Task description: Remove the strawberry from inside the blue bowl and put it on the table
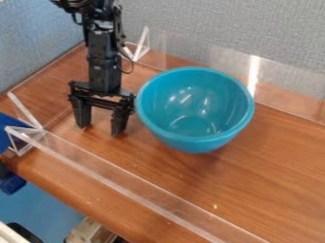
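The blue bowl (193,107) stands upright on the table (260,176), right of centre. Its shiny inside shows only reflections. Just left of the bowl my gripper (103,128) points down at the tabletop, its black fingers (82,114) spread wide and open, tips at or just above the wood. I cannot make out the strawberry; the patch of table between the fingers is dark and too small to read.
A low clear acrylic wall (121,185) runs along the front edge, with a triangular bracket (22,133) at the left. Another clear bracket (137,43) stands at the back behind the arm. A grey backdrop closes the far side.
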Robot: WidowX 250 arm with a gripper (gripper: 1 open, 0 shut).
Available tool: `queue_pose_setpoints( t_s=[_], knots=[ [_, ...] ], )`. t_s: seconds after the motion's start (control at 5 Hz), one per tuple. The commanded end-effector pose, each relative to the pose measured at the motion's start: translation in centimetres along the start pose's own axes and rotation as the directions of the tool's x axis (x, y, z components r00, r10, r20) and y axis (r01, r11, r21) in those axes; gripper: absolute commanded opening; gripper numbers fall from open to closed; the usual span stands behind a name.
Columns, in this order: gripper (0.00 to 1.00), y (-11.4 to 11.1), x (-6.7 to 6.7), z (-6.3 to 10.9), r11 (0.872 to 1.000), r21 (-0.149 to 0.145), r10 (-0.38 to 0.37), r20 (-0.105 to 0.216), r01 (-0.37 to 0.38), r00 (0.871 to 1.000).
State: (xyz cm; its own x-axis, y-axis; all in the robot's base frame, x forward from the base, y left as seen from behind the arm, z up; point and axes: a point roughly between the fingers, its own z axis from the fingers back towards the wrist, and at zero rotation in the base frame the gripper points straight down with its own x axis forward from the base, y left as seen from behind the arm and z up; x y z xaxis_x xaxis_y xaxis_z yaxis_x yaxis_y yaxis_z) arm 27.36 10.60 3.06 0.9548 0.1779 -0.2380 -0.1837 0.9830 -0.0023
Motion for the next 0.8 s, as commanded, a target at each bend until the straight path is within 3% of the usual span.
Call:
queue_pose_setpoints(
  t_s=[0.0, 0.2, 0.6],
  knots=[
    [1.0, -0.59, -0.1, 3.23, 1.0, 0.006, -0.015, 0.095, 0.015, 0.995],
    [1.0, -0.96, -0.19, 4.0, 1.0, -0.005, -0.021, 0.116, 0.022, 0.993],
    [1.0, -1.47, 0.27, 3.61, 1.0, -0.015, -0.024, 0.119, 0.026, 0.993]
  ],
)
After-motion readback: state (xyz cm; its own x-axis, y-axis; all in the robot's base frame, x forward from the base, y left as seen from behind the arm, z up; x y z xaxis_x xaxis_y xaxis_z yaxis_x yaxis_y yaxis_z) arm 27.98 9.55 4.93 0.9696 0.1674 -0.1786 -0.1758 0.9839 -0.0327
